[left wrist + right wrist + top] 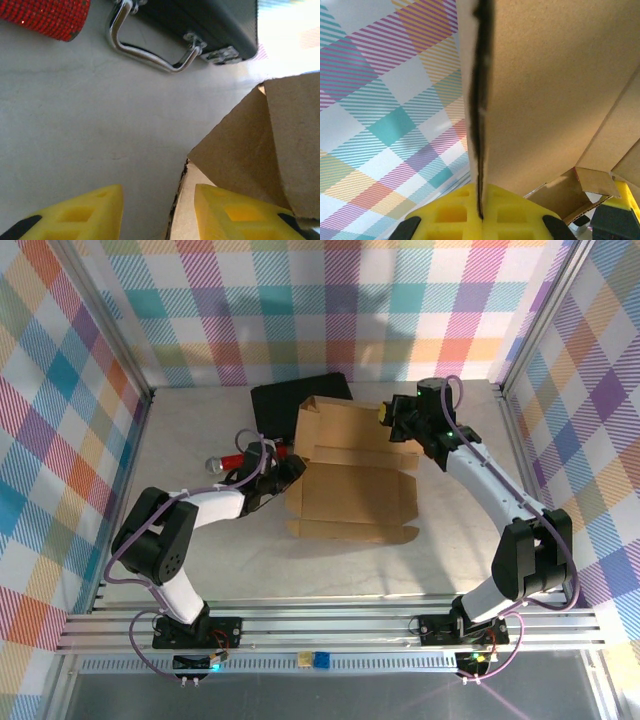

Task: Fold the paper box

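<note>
Status: the fold is judged to be at an early-to-middle stage. The paper box (pixel 352 488) is found mid-table, its far left corner overlapping the black case (pixel 285 402). The near half of the sheet is seen lying flat on the table (pixel 200 575), with its near flaps unfolded. The far panel (pixel 345 425) is raised off the surface. In the left wrist view a side flap (pixel 270 135) is seen standing up. No closed walls and no tucked lid are observed, so most creasing and all locking are judged outstanding.

Right arm: it is extended forward and angled inward. The right gripper (pixel 392 418) is placed at the far right end of the raised panel. In its wrist view the fingers are pressed together on the cardboard edge (pixel 481 202), so the panel is pinched.

Left arm: it is laid low across the table with the elbow bent outward. The left gripper (pixel 288 472) is set at the box's left edge. Its fingers (pixel 235 212) are spread, and the sheet's edge lies between them ungripped.
</note>
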Controlling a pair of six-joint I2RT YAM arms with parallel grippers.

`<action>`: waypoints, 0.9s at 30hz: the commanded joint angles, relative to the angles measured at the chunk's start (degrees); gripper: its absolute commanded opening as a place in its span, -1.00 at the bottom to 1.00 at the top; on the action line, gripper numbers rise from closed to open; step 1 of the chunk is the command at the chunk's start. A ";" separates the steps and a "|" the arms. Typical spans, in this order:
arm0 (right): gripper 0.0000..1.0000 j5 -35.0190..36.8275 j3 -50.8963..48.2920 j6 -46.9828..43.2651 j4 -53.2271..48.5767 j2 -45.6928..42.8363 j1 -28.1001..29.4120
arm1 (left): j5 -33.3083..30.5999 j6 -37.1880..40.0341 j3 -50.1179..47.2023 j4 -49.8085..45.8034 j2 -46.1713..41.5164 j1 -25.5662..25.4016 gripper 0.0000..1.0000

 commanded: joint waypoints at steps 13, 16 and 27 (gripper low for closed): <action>-1.00 -2.06 -8.04 -10.04 22.03 4.28 0.48 | 0.56 11.15 -7.43 -22.12 -22.31 -1.14 0.02; -1.00 -2.71 -9.09 -11.60 23.43 4.48 0.42 | 3.50 11.11 -9.14 -23.12 -25.88 -1.05 0.03; -1.00 -4.46 -10.08 -12.54 22.67 5.16 0.48 | 2.51 23.90 2.35 -38.57 -30.63 4.57 0.18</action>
